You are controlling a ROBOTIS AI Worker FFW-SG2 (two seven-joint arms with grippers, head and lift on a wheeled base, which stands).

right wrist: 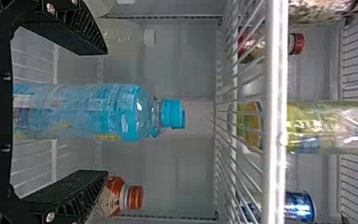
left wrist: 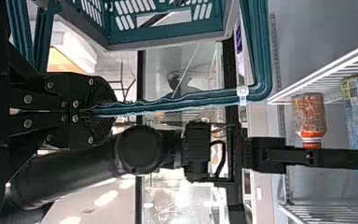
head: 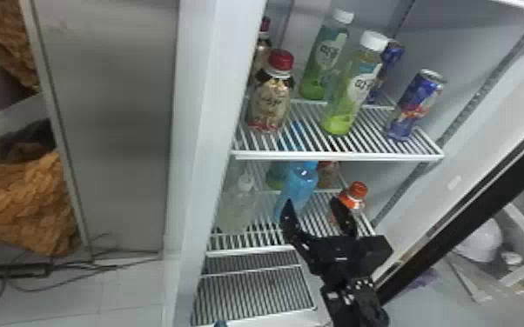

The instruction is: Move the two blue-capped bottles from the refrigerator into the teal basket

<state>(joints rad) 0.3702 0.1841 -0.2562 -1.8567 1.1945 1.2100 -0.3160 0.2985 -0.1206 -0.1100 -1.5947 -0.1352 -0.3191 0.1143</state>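
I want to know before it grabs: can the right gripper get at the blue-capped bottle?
Probably yes: the right gripper is open, with its fingers to either side of the blue-capped bottle and nothing visible in between. The orange-capped bottle by one finger might get nudged.

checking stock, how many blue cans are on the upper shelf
2. The front can stands near the front right corner of the upper shelf; the rear can stands farther back, partly behind a white-capped bottle. More could be hidden.

Blue-capped bottle [right wrist: 88, 112] before spread claw [head: 312, 202]
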